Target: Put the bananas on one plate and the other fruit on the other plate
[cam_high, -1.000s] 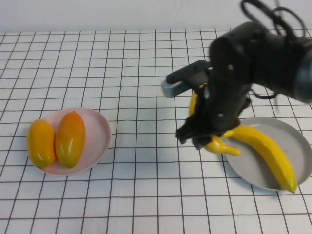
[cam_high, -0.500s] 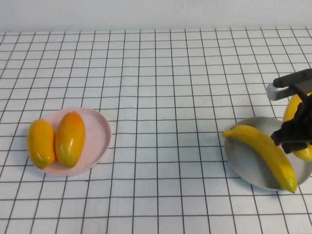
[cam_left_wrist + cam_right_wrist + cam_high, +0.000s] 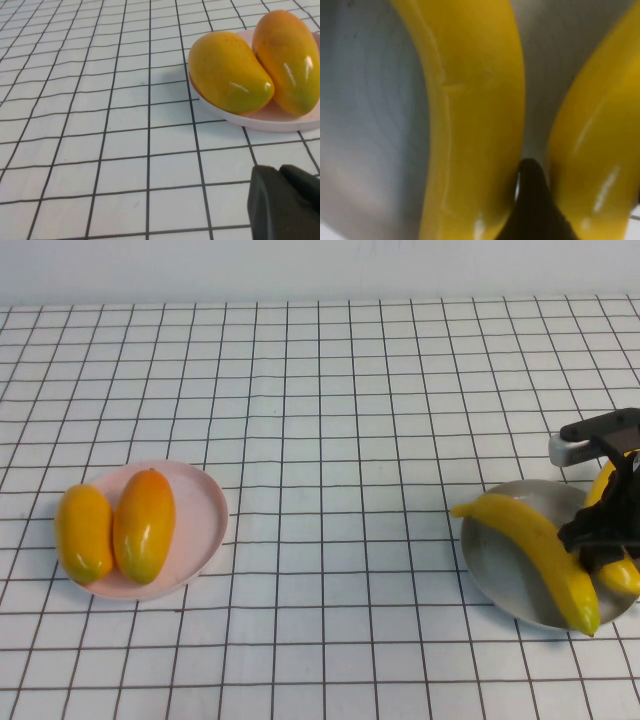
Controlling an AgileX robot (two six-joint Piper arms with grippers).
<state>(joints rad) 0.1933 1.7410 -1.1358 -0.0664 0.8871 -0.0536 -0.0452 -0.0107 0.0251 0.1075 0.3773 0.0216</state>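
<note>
White tabletop w/ black grid lines; pale wall behind, probably.

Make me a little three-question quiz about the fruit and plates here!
1. True or false: both mangoes lie on the pink plate.
2. Which plate holds the bananas? A) pink B) grey C) neither
3. Fill in: the right end effector hangs over the ___ plate.

Key:
1. True.
2. B, the grey plate; the right end effector's jaws stand around the second banana.
3. Grey. The left end effector, shut, sits near the pink plate.
</note>
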